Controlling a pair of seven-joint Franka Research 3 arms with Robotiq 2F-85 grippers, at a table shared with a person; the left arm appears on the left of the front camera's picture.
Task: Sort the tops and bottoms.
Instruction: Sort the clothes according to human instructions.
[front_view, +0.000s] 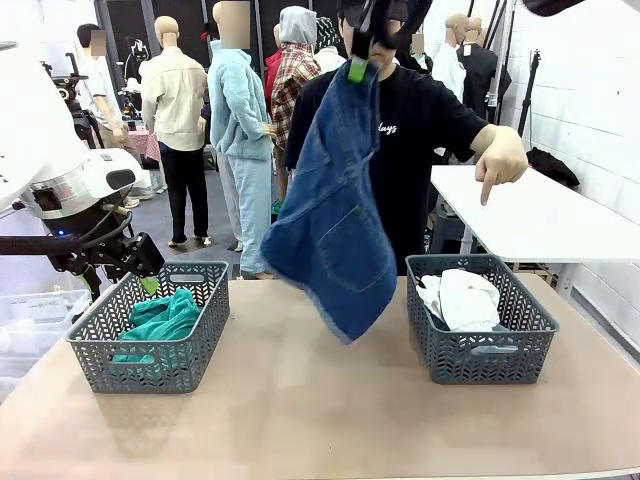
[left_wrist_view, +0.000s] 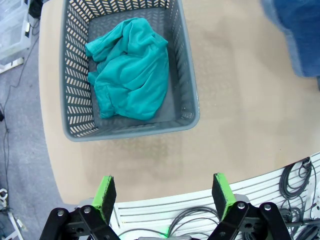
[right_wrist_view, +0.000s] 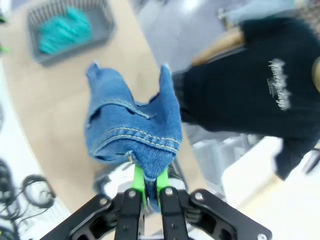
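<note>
My right gripper (front_view: 358, 66) is shut on a darker-blue denim garment (front_view: 332, 225), one of the bottoms, which hangs high over the middle of the table; the same denim (right_wrist_view: 134, 127) drapes from my right gripper (right_wrist_view: 150, 182) in the right wrist view. A teal-green top (front_view: 160, 320) lies crumpled in the left grey basket (front_view: 190, 365), also seen as the top (left_wrist_view: 131, 67) in the basket (left_wrist_view: 186, 65) from above. A white garment (front_view: 462, 298) lies in the right grey basket (front_view: 480, 355). My left gripper (left_wrist_view: 162, 196) hangs open and empty at the table's left edge; in the front view my left gripper (front_view: 140, 262) sits behind the left basket.
A person in a black T-shirt (front_view: 420, 130) stands at the far side, one hand (front_view: 496, 160) pointing down toward the right basket. A white side table (front_view: 540, 215) stands at the right. Cables (left_wrist_view: 295, 175) lie beside the table's edge under my left wrist.
</note>
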